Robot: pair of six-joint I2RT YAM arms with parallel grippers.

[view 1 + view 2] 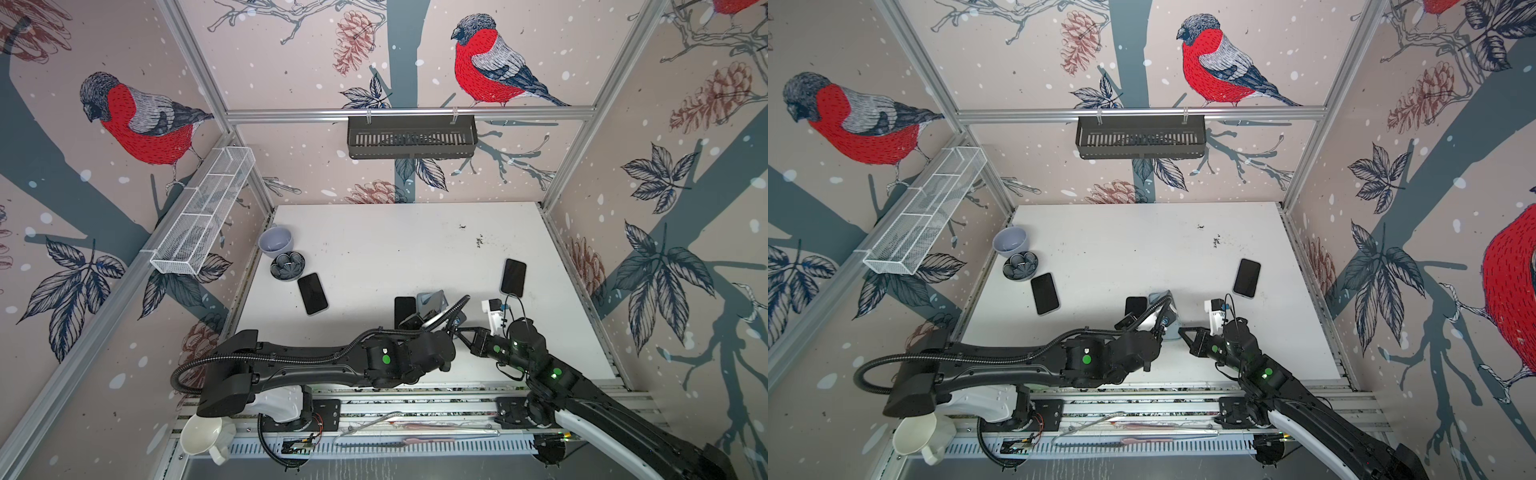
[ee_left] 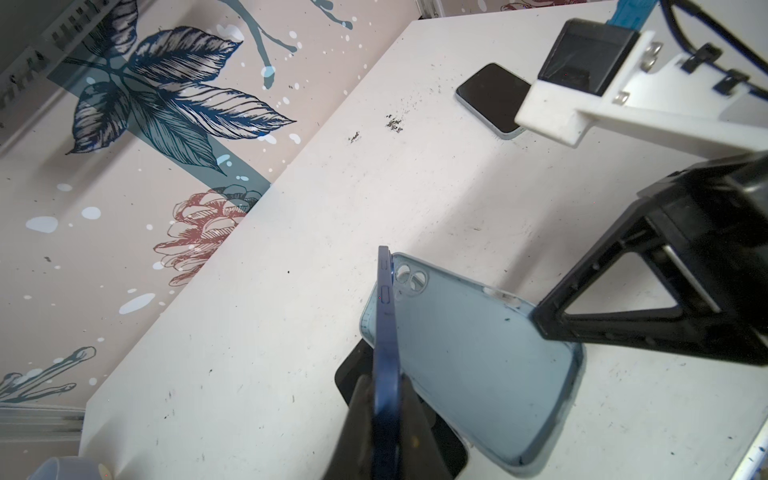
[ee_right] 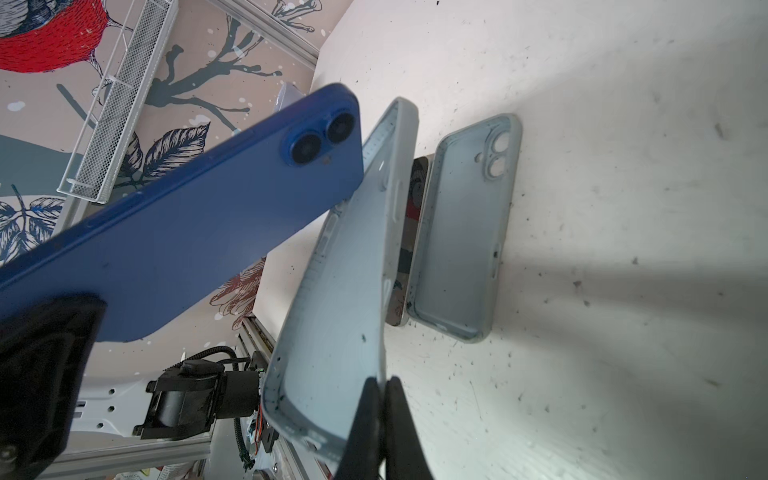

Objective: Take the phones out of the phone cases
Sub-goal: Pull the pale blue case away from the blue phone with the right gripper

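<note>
Phone (image 3: 187, 224) was out, clear of the phone case (image 3: 340, 291), pinched edge-on in the left gripper (image 2: 386, 395) above the table (image 2: 291, 249). The right gripper (image 3: 384, 388) clamped the empty phone case by its rim, tilted, just beside the phone.

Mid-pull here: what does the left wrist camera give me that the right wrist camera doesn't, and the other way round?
Left wrist only: the blue phone seen edge-on, and a spare phone lying screen-up farther off on the table.

Right wrist only: the blue phone's back with its twin lenses, a second empty case lying open side up on the table, and the white wire basket on the wall.

Both: the blue phone held in the left jaws, out of the light blue case, which the right jaws pinch by its edge.
</note>
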